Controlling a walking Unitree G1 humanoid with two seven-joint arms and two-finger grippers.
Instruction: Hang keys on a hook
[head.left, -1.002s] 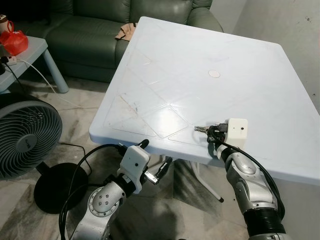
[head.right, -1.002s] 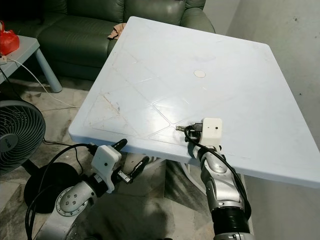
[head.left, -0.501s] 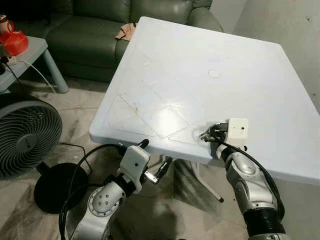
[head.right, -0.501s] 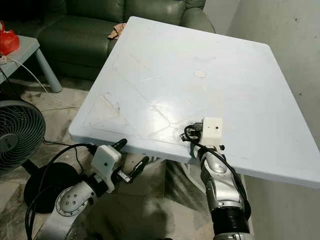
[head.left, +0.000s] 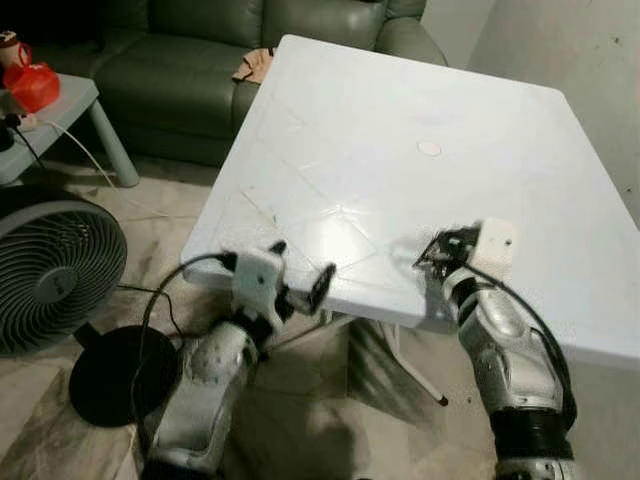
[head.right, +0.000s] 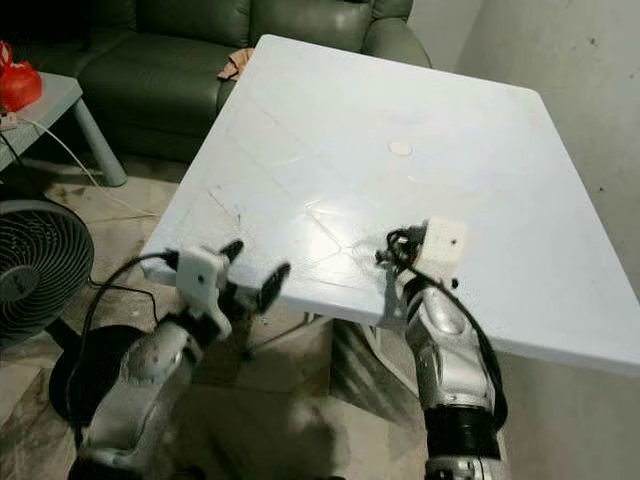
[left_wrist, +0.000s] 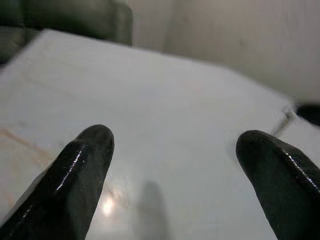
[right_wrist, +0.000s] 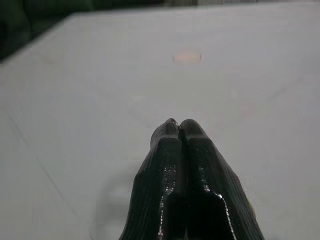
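My right gripper (head.left: 434, 250) hovers just over the near edge of the white table (head.left: 400, 110), its fingers (right_wrist: 181, 150) pressed shut. A small bunch of keys (left_wrist: 282, 120) shows as a thin metal streak hanging at its tips, blurred by motion. My left gripper (head.left: 300, 268) is raised to the table's front edge, left of the right one, with its two black fingers (left_wrist: 82, 165) spread wide and nothing between them.
A round cap (head.left: 429, 148) marks the table's middle. A green sofa (head.left: 180, 60) stands behind the table. A floor fan (head.left: 55, 270) and a side table with a red bag (head.left: 32, 85) stand to the left. A wall (head.left: 590, 50) runs close on the right.
The left arm has swung up from under the table edge to table height. The right gripper has lifted and tilted, taking the keys off the tabletop.
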